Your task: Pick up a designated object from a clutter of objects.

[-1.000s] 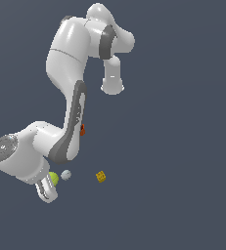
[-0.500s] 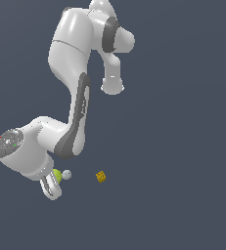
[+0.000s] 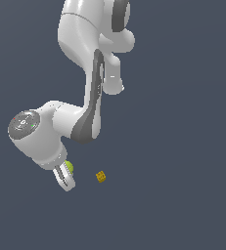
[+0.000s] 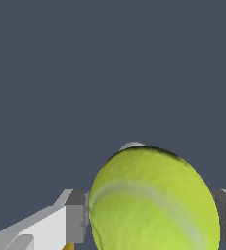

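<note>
Compared with half a second earlier, the arm [image 3: 85, 93] has shifted up and to the right in the exterior view, and its wrist housing now covers more of the ball. The small grey ball that showed beside the fingers in the earlier exterior picture is no longer visible there; in the wrist view only a pale grey sliver [image 4: 132, 145] shows just behind the tennis ball. The cube has not moved.

The gripper [image 3: 67, 172] hangs low at the exterior view's left, with the tennis ball [image 3: 68, 167] between its two fingers. In the wrist view the tennis ball [image 4: 153, 200] fills the gap between the grey finger pads [image 4: 76, 222], which lie against it on both sides: the fingers are closed about the ball at roughly the ball's width. Whether the ball is lifted off the floor cannot be told.

Materials and shapes: the ball is round, yellow-green and felt-like, with a pale curved seam band across it and a dark edge along the far rim. The arm is smooth glossy white with dark grey joint bands. The fingers are flat white bars with grey pads. The cube [image 3: 101, 177] is tiny, yellow-orange and faintly patterned; it lies near the gripper, apart from it. The floor [image 3: 183, 185] is flat, matt slate blue.

Count: one arm, two fingers, one tennis ball, one cube, one grey sliver.
</note>
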Controlling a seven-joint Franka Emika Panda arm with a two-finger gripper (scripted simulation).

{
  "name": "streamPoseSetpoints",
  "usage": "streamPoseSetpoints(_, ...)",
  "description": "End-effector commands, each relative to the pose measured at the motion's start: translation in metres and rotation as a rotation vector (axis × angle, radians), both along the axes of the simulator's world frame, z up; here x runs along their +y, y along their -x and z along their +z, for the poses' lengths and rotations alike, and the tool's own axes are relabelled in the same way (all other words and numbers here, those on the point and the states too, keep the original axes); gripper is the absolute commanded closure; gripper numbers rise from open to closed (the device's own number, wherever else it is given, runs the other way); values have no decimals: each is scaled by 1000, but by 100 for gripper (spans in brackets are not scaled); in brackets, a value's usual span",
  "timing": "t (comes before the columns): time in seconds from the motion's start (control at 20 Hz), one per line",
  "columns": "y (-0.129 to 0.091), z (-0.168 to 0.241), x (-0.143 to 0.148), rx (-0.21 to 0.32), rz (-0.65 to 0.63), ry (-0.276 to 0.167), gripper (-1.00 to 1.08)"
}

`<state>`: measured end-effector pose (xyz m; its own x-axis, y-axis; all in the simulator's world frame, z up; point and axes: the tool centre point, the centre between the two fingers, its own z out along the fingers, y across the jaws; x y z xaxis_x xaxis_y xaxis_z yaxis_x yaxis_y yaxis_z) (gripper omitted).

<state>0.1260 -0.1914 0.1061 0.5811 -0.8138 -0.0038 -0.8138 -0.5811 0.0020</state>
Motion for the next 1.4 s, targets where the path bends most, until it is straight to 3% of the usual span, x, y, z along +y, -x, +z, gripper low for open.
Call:
streamPoseSetpoints(0.0,6,19,21,-3,1,0,108)
streamPoseSetpoints(1.35,81,241,271,-4,0,5,108)
